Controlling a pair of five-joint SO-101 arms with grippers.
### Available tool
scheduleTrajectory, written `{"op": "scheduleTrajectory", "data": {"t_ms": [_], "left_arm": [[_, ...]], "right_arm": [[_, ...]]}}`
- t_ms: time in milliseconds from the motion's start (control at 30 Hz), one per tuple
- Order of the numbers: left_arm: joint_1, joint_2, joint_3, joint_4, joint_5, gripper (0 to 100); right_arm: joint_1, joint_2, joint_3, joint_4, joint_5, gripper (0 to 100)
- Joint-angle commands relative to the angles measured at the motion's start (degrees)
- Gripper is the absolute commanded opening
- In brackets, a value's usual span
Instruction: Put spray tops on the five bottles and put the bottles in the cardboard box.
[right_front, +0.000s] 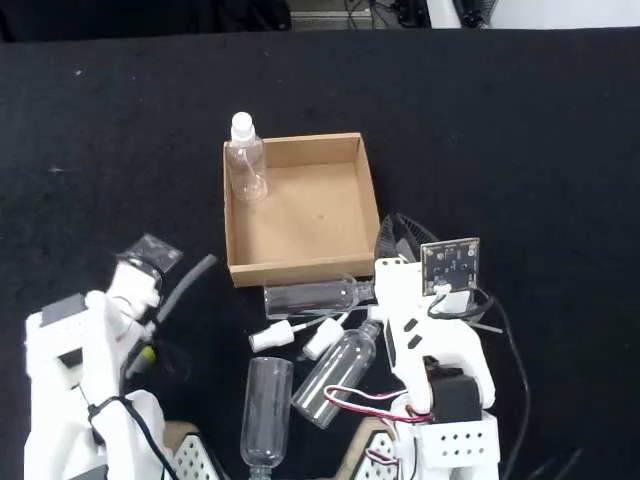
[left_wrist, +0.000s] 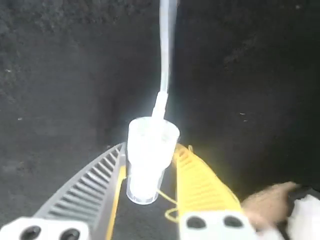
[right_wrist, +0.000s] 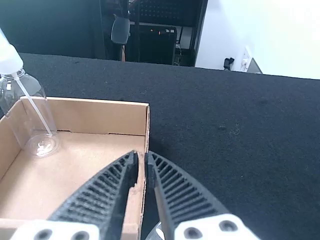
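Left of the cardboard box (right_front: 300, 268), the left gripper (left_wrist: 150, 150) clamps a spray top (left_wrist: 146, 167) by its cap, which looks light and rigid; its dip tube (left_wrist: 165, 60) is probably bendy. Open bottles (right_front: 315, 297), likely smooth and prone to roll, lie with loose tops (right_front: 272, 335) before the box. The right gripper (right_wrist: 141, 159), closed on nothing, hangs at its near right corner.

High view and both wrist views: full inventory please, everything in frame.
Brown cardboard box: 1, open, table centre.
Capped clear plastic bottle: 1, white top, standing in a far corner of the box.
Uncapped clear plastic bottles: 3, lying in front of the box.
Loose white spray tops: 2, among the lying bottles.
Held white spray top: 1, in the left gripper.
Black table: 1.
Left gripper: grey and yellow, shut on the top.
Right gripper: black, shut, empty, at the box's edge.
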Motion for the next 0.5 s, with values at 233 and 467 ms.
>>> {"op": "scheduleTrajectory", "data": {"t_ms": [233,467], "left_arm": [[-9.19,-0.62,-13.05,-0.88,-0.44,6],[-9.71,-0.26,-10.68,-0.88,-7.65,6]], "right_arm": [[0.44,-5.49,-0.48,-1.76,0.53,1.5],[0.44,-5.49,-0.40,-1.76,0.53,1.5]]}}
